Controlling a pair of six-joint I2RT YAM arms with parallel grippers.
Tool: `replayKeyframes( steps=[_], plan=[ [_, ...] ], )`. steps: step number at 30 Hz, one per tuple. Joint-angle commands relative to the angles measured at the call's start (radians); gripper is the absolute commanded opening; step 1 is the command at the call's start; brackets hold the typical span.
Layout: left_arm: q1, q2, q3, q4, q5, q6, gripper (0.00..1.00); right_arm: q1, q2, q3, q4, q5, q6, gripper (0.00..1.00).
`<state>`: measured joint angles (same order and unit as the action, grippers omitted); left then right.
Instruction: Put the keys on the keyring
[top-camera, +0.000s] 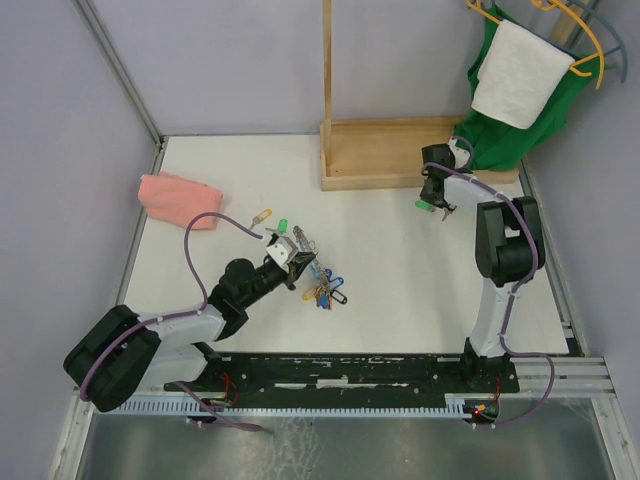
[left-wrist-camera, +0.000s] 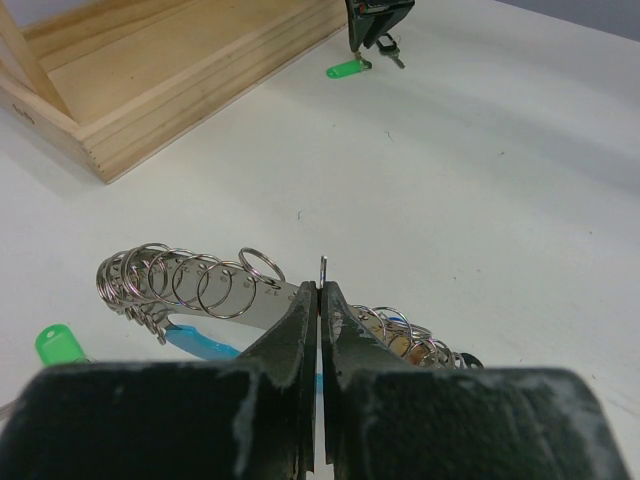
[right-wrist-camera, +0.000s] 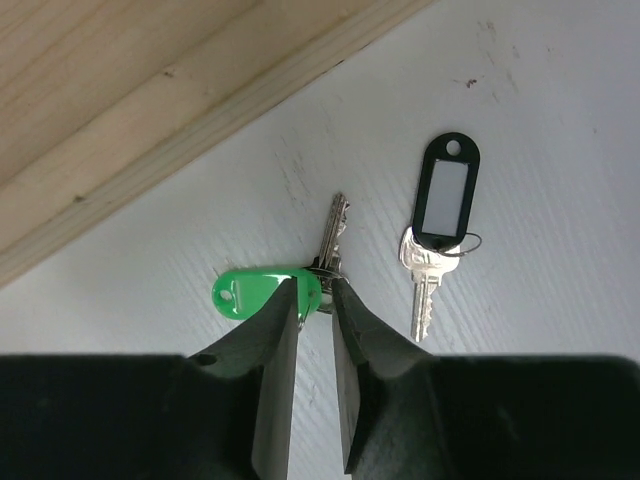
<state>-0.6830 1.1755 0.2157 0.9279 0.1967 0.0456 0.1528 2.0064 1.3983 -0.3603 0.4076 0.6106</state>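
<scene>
Black-fingered left gripper clamped tight on the large silvery metal keyring; four keys still look loose.
Well out from the pale wooden stand base, off its front-left corner, the keyring hangs with its coloured tags above the white table. The right gripper is closing on a silver key with a green plastic tag just before the stand's front edge. A black-tagged key lies beside it, while a yellow-tagged key and another green-tagged key lie farther off. Bare table between the stand and the keyring leaves carrying room, but the stand's edge crowds the right arm.
</scene>
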Motion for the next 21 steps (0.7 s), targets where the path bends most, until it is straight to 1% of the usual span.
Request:
replayKeyframes(
  steps=[1, 5, 9, 16, 21],
  plan=[
    [0.0, 0.001, 0.045, 0.049, 0.028, 0.037, 0.03, -0.01, 0.022, 0.046, -0.002, -0.014, 0.046, 0.26],
    [0.0, 0.003, 0.045, 0.049, 0.032, 0.039, 0.03, -0.009, 0.036, 0.051, -0.01, -0.023, 0.054, 0.26],
    [0.0, 0.005, 0.046, 0.046, 0.033, 0.04, 0.03, -0.01, 0.05, 0.054, -0.01, -0.046, 0.061, 0.21],
    [0.0, 0.006, 0.044, 0.046, 0.048, 0.052, 0.03, -0.009, 0.01, 0.022, -0.013, -0.085, 0.023, 0.01],
    [0.007, 0.009, 0.042, 0.053, 0.079, 0.057, 0.03, 0.009, -0.083, -0.045, -0.022, -0.128, -0.044, 0.01]
  ],
)
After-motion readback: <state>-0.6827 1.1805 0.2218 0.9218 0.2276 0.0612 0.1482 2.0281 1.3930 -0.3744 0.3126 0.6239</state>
